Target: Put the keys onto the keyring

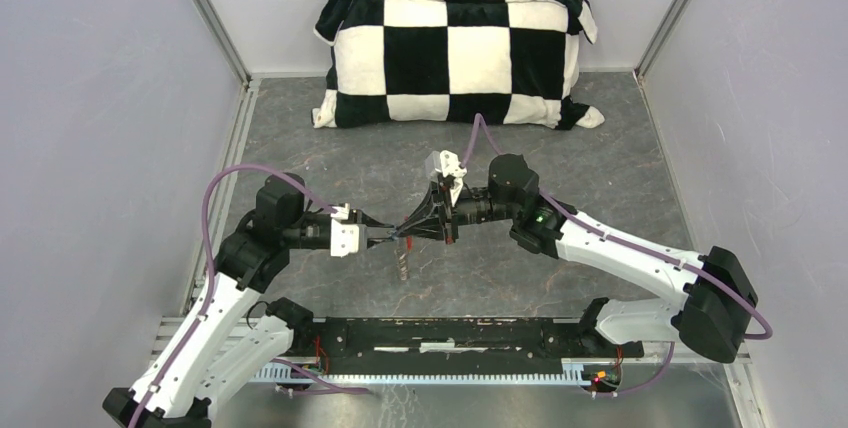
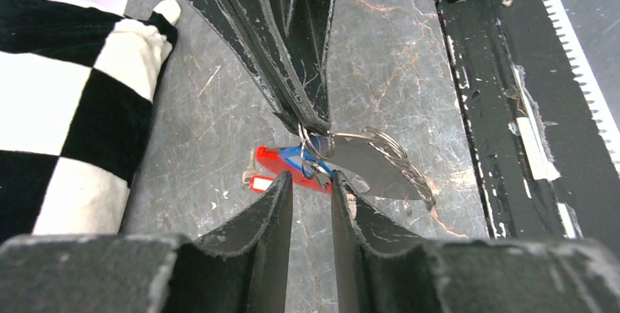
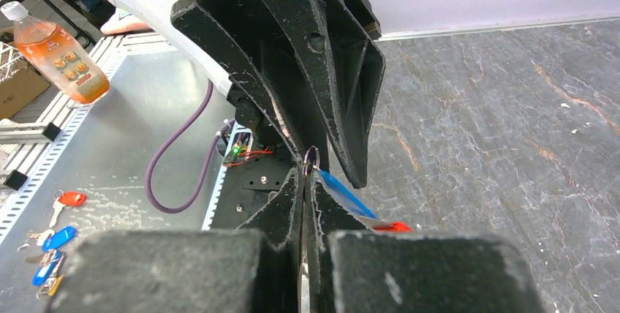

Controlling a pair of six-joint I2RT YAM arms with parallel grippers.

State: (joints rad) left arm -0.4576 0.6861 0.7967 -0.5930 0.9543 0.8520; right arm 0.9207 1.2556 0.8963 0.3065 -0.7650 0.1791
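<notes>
Keys point(image 2: 291, 167) with blue and red plastic tags at coiled wire keyring point(image 2: 398, 158)

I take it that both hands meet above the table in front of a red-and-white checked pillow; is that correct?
Not quite: the pillow is black and white, not red and white, as the top external view shows. The left hand and the right hand do meet above the table in front of it.

Bright even light; soft shadows; mostly sharp.
</notes>
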